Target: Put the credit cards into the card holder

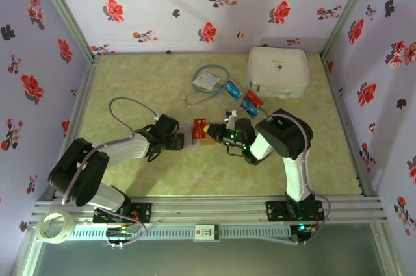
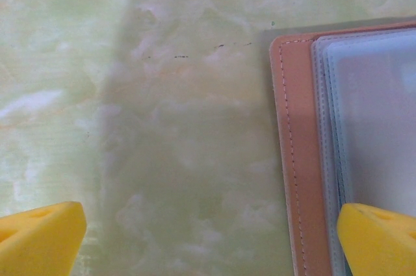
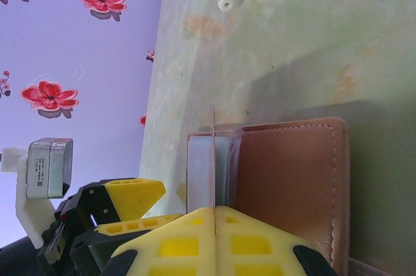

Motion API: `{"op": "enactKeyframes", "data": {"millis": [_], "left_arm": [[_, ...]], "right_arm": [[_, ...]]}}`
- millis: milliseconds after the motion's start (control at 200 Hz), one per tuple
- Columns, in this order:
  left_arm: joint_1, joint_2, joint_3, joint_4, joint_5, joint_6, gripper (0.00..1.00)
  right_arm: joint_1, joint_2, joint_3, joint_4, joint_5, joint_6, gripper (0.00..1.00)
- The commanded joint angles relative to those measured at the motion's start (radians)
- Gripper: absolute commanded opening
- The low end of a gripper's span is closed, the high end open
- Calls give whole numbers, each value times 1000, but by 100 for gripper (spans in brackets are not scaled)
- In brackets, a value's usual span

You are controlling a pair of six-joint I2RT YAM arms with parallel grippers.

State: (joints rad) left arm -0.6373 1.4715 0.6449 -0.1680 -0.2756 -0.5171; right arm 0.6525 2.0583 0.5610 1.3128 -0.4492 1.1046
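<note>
Pinkish-tan card holder (image 1: 197, 132) lies open on the pale green table (image 1: 130, 94), greyish sleeves up, between the two grippers.

Left gripper (image 1: 177, 141) sits low at the holder's left edge, jaws spread wide and holding nothing. In its wrist view one yellow fingertip (image 2: 39, 237) is over bare table. The other fingertip (image 2: 380, 240) is over the sleeves of the card holder (image 2: 299, 159).

Right gripper (image 1: 218, 134) is at the holder's right side, fingers pressed together on a red card (image 1: 199, 122). In the wrist view the card (image 3: 214, 152) is a thin edge-on line standing over the sleeves (colour unreadable there). The holder's brown flap (image 3: 292, 185) lies flat beside it.

Other credit cards (image 1: 252, 99), red and blue, lie loose near the white case (image 1: 278, 71), well apart from the holder. White tag with blue cord (image 1: 208, 80) is near them.
</note>
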Motion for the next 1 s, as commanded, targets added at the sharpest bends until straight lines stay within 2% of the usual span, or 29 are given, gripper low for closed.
{"op": "enactKeyframes", "data": {"millis": [0,995], "left_arm": [[7,14,-7,-13,0,5,100],[8,24,-7,-7,1,3,100]], "right_arm": [[-1,10,-13,33,-18,9,0],[12,31,-13,-39,-70,-18,0]]}}
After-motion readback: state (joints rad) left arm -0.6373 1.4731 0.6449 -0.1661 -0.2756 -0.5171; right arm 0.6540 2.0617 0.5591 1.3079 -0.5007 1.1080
